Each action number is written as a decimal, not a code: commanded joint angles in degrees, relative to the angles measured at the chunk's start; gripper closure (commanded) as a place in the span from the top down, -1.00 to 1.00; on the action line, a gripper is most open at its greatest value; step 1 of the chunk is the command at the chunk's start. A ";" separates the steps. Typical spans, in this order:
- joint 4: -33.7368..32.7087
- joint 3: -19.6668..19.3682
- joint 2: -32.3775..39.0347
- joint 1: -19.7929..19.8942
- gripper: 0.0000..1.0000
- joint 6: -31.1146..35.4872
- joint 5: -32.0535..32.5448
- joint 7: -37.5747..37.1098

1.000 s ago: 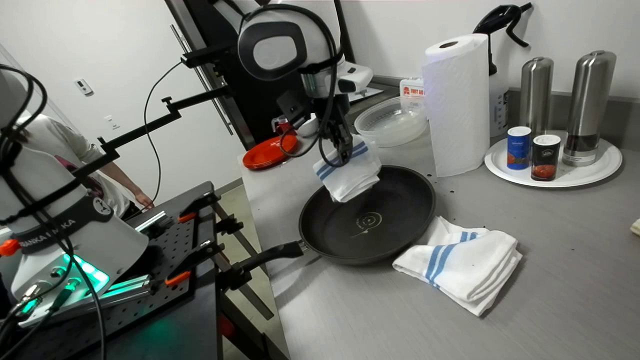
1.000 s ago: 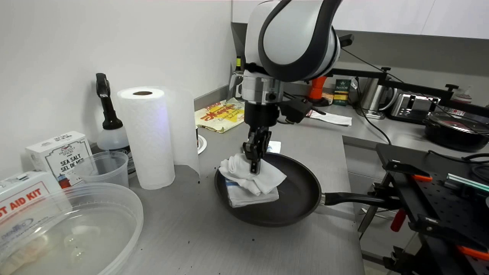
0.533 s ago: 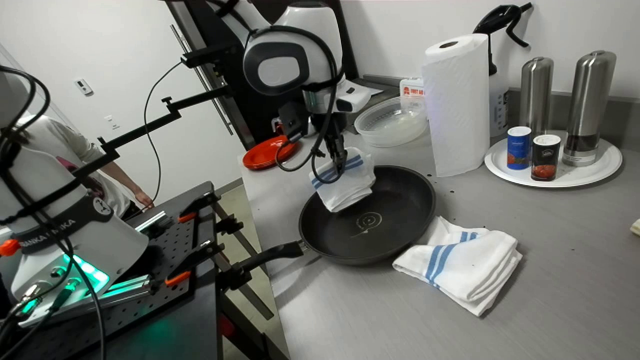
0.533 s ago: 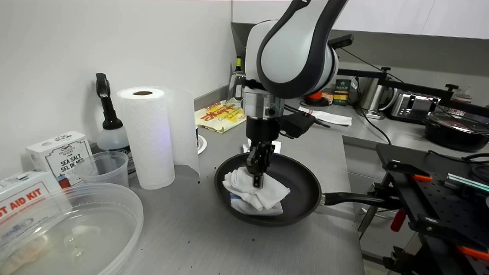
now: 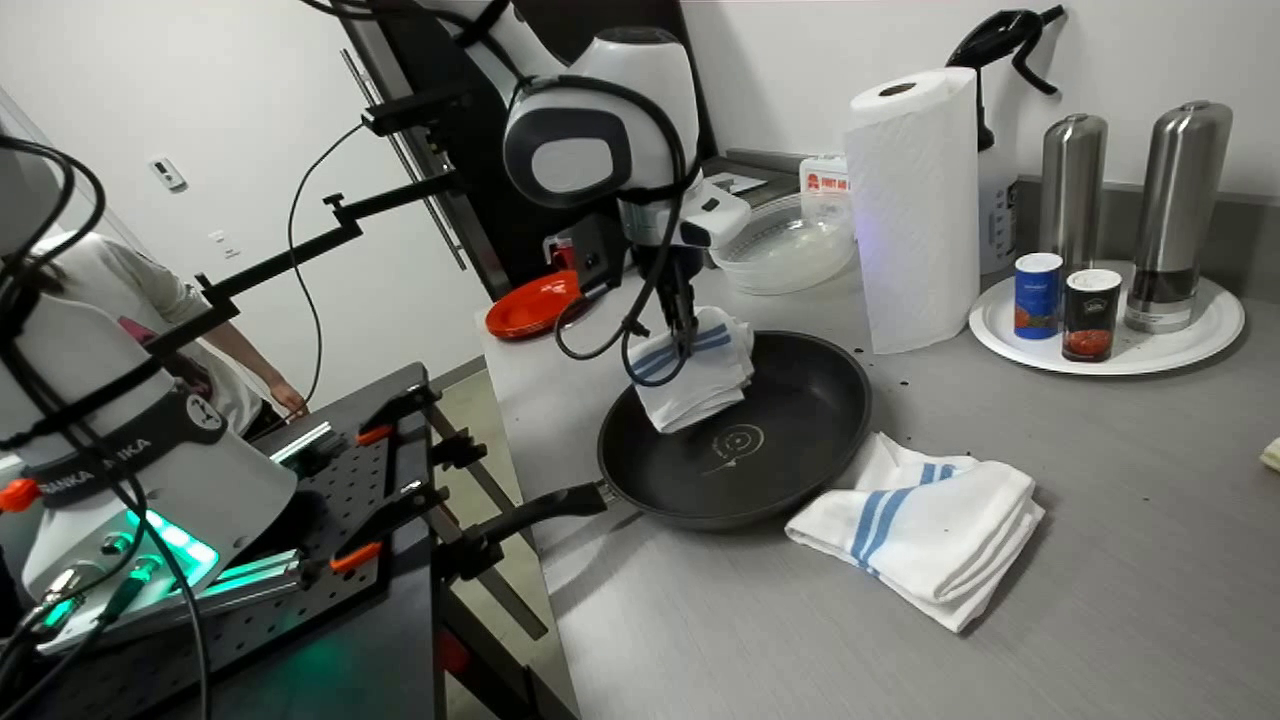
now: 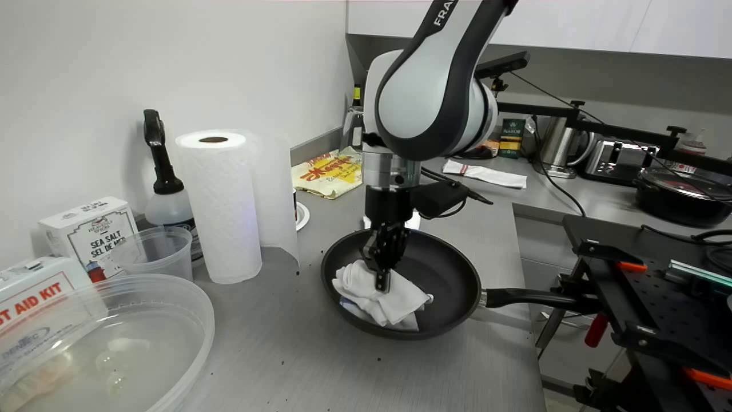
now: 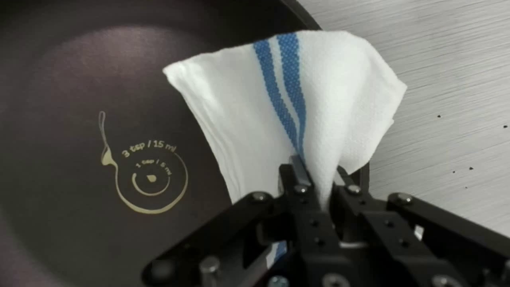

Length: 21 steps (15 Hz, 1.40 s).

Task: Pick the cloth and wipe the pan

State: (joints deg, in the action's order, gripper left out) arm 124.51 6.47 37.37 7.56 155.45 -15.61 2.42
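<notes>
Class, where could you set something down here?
Grey counter lies mostly bare between its folded white blue-striped cloth and round white plate, and between cloth and black pan handle. Crowded: the plate, bearing tall silver cylinders.

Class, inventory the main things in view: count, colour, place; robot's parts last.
Frying pan: 1, black, on counter
Held cloth: 1, white-blue, over pan
Folded cloth: 1, white-blue, beside pan
Paper roll: 1, white, on counter
Spray bottle: 1, black-topped, near roll
Plate: 1, white, near roll
Mills: 2, silver, on plate
Canisters: 2, blue and black, on plate
Dishware: count unclear, red, counter edge
Large tub: 1, clear, on counter
First-aid box: 1, white-red, beside tub
Salt box: 1, white, near tub
Person: 1, pale shirt, background
Arm: 1, white-black, above pan
Gripper: 1, black, closed on cloth
</notes>
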 commanded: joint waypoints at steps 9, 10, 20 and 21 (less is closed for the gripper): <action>-3.33 -0.22 6.82 0.13 -0.94 0.35 -0.20 -2.30; -3.46 -0.49 7.14 -0.13 -0.94 0.57 0.08 -2.38; -4.70 -5.10 10.01 -3.37 -0.94 4.04 3.84 -3.26; -5.05 -6.07 10.32 -3.96 -0.94 4.49 4.69 -3.42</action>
State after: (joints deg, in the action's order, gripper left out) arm 121.55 3.51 45.18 6.03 157.66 -13.89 1.05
